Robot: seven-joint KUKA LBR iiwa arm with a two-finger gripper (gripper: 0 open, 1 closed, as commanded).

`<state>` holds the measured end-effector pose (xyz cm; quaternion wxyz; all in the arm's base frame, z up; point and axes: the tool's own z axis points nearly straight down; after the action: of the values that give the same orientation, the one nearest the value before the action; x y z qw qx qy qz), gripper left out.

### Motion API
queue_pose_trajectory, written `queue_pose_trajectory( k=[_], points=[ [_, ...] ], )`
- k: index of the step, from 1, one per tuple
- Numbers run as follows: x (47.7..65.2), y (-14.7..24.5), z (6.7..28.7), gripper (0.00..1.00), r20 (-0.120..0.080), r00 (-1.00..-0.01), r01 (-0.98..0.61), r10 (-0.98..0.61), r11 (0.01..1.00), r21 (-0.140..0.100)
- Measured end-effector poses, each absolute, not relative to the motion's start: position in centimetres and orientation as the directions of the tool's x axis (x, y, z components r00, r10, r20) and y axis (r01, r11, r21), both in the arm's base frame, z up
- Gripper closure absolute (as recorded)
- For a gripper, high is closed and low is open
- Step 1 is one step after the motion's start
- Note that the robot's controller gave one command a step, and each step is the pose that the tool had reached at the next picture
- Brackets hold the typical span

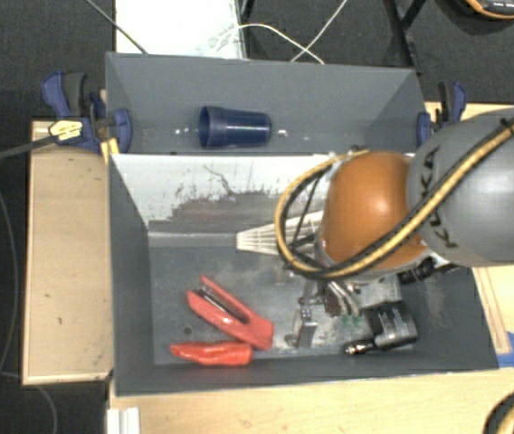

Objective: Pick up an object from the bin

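My gripper [304,324] reaches down to the bin floor in the front middle, below the arm's orange cover. Just to its left lies a red clamp-like tool [230,313], set diagonally and close to the gripper. A flat red piece [210,354] rests along the front wall, left of the gripper. To the gripper's right sits a black boxy thing [385,327], partly under the arm. Behind the gripper, a white ribbed piece [259,240] pokes out from under the cover.
A dark blue cup [233,127] lies on its side beyond the bin's back wall. The arm and its cover hide the right middle of the bin. Bare floor shows at the left and back left.
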<state>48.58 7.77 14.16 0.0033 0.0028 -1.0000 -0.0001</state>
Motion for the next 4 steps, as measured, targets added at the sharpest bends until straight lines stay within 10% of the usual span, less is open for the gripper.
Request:
queue_pose_trajectory(
  k=[1,2,3,4],
  points=[
    [48.8,7.7,14.6,0.0,-0.002,-1.0,0.0,0.0,1.0,0.001],
    [48.9,14.4,7.0,0.0,0.003,-1.0,0.014,0.014,1.0,0.001],
    [49.7,16.5,13.5,0.0,-0.017,-0.991,0.129,0.129,0.992,0.004],
    [51.4,18.3,9.9,0.0,0.0,-0.966,0.258,0.258,0.966,0.0]
  ],
)
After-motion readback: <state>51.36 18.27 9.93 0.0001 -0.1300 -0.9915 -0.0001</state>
